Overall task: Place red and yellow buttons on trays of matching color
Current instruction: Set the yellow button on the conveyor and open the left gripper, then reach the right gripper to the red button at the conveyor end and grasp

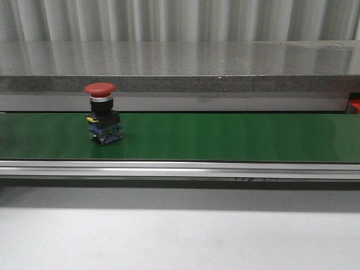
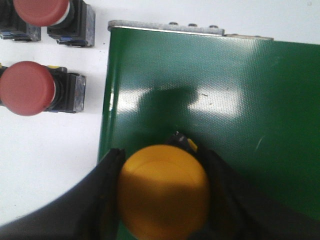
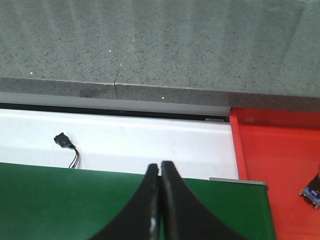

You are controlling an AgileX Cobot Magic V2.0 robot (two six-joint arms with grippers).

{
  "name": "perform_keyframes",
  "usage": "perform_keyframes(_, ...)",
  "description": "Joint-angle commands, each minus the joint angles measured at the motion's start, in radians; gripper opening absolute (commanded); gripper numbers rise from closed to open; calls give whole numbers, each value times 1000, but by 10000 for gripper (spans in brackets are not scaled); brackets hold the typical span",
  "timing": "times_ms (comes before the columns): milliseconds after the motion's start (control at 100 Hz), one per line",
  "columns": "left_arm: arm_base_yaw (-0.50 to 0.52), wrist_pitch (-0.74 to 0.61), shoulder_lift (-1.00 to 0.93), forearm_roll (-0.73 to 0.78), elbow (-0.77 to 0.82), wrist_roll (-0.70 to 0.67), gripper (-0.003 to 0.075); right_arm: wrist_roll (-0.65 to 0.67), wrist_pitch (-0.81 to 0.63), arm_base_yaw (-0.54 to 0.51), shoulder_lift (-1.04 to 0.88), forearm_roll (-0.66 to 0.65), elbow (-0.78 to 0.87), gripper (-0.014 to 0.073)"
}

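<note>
Belt (image 1: 225, 138) carries one red button (image 1: 102, 114) upright; neither hand shows there. Left hand (image 2: 162, 200) clamps the yellow button (image 2: 162, 192); lift straight, probably. Right hand (image 3: 160, 200), pinched empty, has the red tray (image 3: 280, 170) just beside.

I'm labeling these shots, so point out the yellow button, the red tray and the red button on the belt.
yellow button (image 2: 163, 192), left wrist view, on its domed cap.
red tray (image 3: 272, 165), right wrist view, on its bare floor.
red button (image 1: 100, 89), front view, on its mushroom cap.
</note>
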Motion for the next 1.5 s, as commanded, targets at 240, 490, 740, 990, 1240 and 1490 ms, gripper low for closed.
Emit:
perform_keyframes(240,-2,94,-27,-19,-106,26,664,-3,-64,0,-13,-1,-27,-68)
perform_keyframes(490,-70,131,-76,-30,-160,35,619,-3,-64,0,-13,-1,-27,-68)
perform_keyframes(740,-161,110,-248,-32,-152,21,618,-3,-64,0,-13,-1,-27,-68)
perform_keyframes(990,-194,-60,-561,-46,48,-37,618,-3,-64,0,-13,-1,-27,-68)
perform_keyframes(1240,-194,-240,-894,-65,360,-68,618,-3,-64,0,-13,-1,-27,-68)
perform_keyframes(1490,-194,-335,-1171,-69,617,-90,542,-3,-64,0,-13,-1,-27,-68)
